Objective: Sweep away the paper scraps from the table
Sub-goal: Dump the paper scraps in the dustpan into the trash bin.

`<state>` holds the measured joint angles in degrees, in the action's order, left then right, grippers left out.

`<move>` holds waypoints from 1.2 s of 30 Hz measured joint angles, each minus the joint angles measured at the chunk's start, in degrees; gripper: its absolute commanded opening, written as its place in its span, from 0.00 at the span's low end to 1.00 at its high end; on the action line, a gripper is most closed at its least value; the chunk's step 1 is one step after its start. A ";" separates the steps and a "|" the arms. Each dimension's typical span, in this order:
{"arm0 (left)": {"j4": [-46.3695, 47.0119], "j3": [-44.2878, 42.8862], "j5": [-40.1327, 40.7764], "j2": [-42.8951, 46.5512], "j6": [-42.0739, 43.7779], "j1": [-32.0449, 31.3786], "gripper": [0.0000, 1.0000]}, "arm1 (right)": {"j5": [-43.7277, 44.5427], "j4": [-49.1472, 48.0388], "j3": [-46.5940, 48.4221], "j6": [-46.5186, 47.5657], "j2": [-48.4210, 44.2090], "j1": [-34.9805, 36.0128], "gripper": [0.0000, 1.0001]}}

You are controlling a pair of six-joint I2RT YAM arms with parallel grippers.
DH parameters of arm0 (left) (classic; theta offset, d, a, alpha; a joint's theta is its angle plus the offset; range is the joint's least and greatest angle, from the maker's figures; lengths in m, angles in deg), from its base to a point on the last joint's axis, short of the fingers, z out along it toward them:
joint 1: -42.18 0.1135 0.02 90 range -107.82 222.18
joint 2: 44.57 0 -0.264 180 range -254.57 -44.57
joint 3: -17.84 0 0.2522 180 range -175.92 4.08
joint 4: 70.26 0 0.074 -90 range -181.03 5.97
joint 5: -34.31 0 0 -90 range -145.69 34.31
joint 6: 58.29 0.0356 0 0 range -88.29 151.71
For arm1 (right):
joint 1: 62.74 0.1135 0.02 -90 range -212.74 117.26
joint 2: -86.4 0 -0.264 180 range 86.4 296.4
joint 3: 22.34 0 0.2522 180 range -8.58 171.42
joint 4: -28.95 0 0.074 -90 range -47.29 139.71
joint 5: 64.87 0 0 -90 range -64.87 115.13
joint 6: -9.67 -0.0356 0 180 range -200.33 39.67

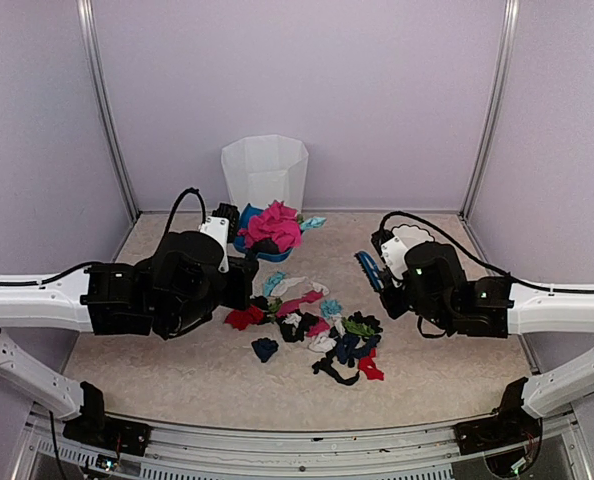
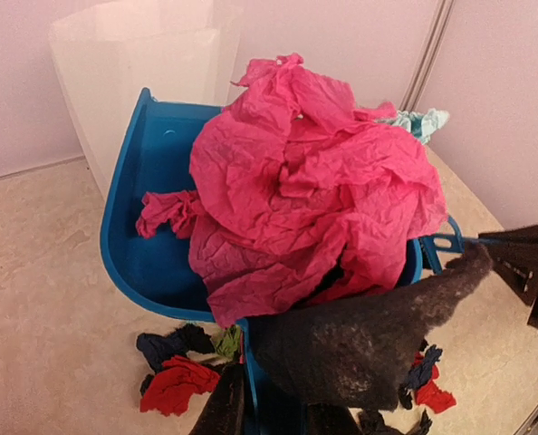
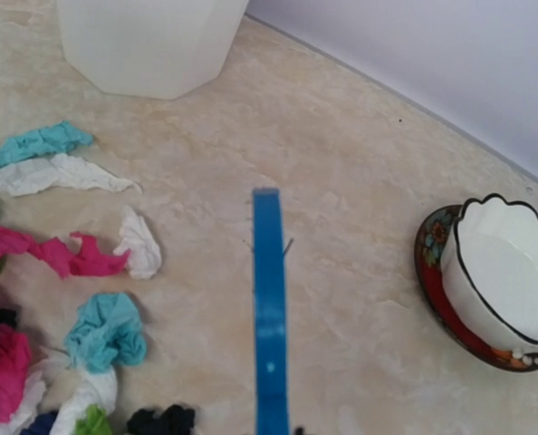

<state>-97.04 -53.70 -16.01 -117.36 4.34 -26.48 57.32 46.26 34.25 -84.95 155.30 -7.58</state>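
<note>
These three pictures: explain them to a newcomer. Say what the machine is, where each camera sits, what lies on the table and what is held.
The machine is two robot arms bolted at the near edge of the table. The wide picture looks down from above and behind them; the other two come from a camera on each wrist. The left gripper is shut on a blue dustpan piled with crumpled pink paper. The right gripper is shut on a blue brush. Coloured paper scraps lie on the table, with a white bin behind them and a white bowl to the right.
</note>
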 measured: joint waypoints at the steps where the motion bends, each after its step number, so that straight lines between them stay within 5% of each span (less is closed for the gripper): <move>1: -0.66 -1.64 -0.76 -0.13 0.72 1.07 0.00 | -0.02 0.00 -0.07 0.00 -0.04 0.00 0.00; 22: -16.79 -42.99 -18.51 -22.16 10.67 20.92 0.00 | -2.21 -0.48 -0.94 -0.94 -0.15 -0.61 0.00; 36: -25.49 -56.19 -34.18 -31.47 5.40 30.73 0.00 | -4.09 -0.70 -1.44 -2.58 -0.13 -0.66 0.00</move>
<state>-122.53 -109.89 -50.19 -148.84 9.74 4.25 53.23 45.56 32.80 -87.53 155.17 -8.24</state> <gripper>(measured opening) 0.165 0.044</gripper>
